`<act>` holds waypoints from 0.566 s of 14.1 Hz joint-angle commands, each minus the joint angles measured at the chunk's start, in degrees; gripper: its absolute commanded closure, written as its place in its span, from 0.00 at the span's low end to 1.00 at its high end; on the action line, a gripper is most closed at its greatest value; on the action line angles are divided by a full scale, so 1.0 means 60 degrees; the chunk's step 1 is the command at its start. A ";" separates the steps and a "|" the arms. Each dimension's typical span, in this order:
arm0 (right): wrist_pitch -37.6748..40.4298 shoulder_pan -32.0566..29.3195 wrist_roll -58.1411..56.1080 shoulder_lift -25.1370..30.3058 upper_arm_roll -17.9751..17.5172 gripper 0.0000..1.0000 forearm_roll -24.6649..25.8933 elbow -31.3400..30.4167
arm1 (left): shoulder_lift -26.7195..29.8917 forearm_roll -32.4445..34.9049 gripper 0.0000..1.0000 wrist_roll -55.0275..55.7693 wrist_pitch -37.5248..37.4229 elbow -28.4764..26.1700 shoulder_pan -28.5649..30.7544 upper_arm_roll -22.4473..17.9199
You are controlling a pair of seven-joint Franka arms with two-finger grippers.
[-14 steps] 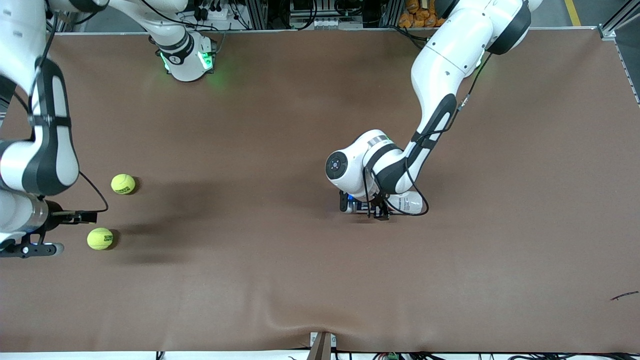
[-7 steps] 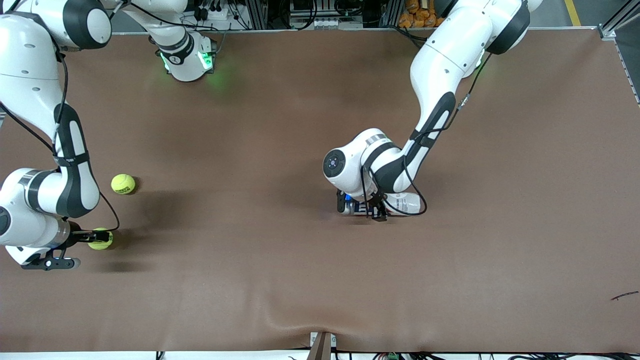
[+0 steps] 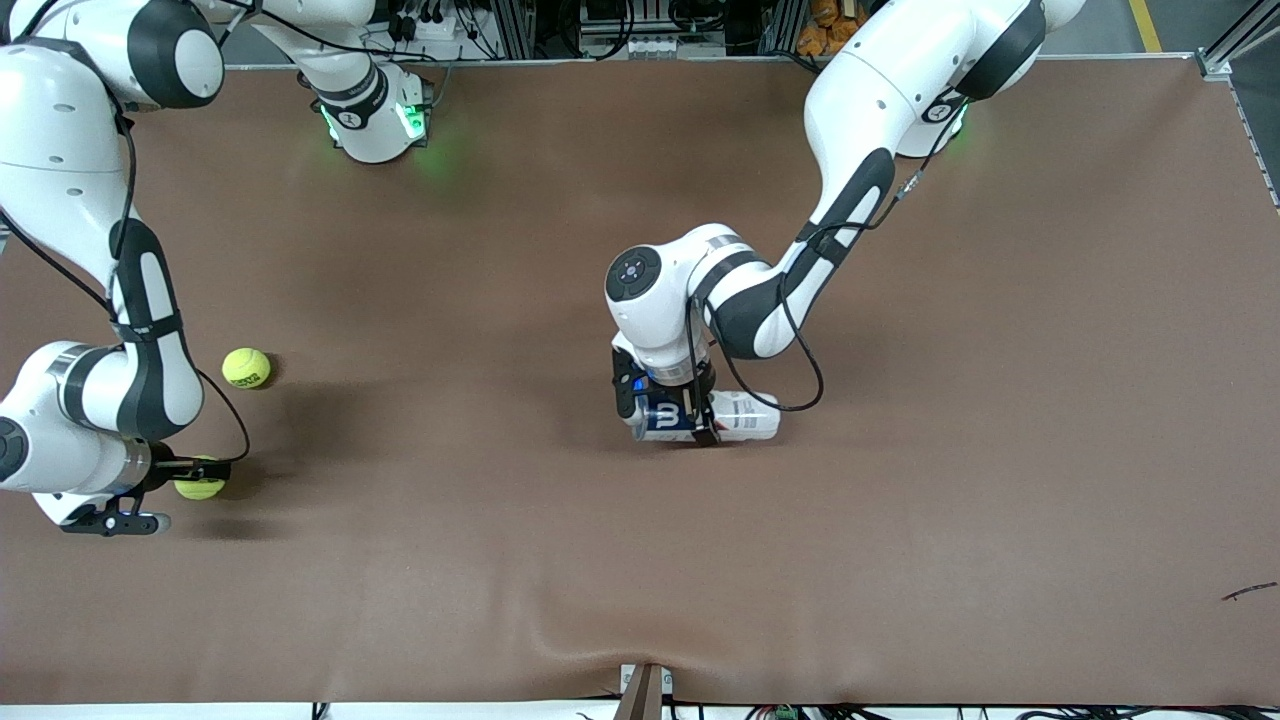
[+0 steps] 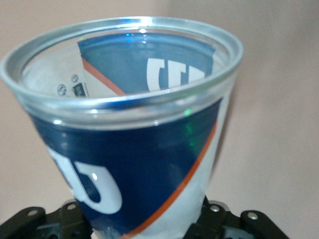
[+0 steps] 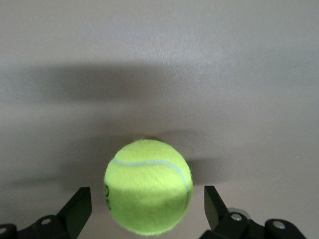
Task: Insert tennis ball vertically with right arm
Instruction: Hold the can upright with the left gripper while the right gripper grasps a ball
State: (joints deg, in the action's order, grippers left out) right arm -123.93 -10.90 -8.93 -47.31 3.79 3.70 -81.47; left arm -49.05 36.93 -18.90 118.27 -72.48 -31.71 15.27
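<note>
Right gripper [image 3: 165, 492] is sitting low at the right arm's end of the counter [image 3: 1000, 400], fingers spread wide and straddling the tennis ball [image 3: 200, 487] w/o pinching it yet; the ball is resting on the counter. A second ball [image 3: 246, 368] is lying farther from the front cam than the tennis ball, near it, untouched. Toward the left arm's end from the tennis ball, well apart, left gripper [image 3: 672, 418] is clenching the can [image 3: 700, 416], which is lying tipped on its side.

Progress: early. Grasp, lift and vertical drop are all left; the can probably needs standing up first.

Right wrist view is showing both fingers [image 5: 76, 209] flanking the ball with gaps; front view is hiding that. Left wrist view is showing the can's open, empty mouth.
</note>
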 commanded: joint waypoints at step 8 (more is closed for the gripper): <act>-0.0600 -0.0175 0.0038 -0.0363 -0.0148 0.24 -0.0308 0.0263 | 0.0235 -0.1992 0.29 0.2108 0.3681 -0.0079 0.0568 -0.0026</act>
State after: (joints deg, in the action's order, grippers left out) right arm -127.55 -10.95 -8.89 -48.86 3.79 2.43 -81.31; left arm -49.08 27.73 -8.59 139.13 -72.34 -28.62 15.06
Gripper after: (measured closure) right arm 0.189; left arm 0.291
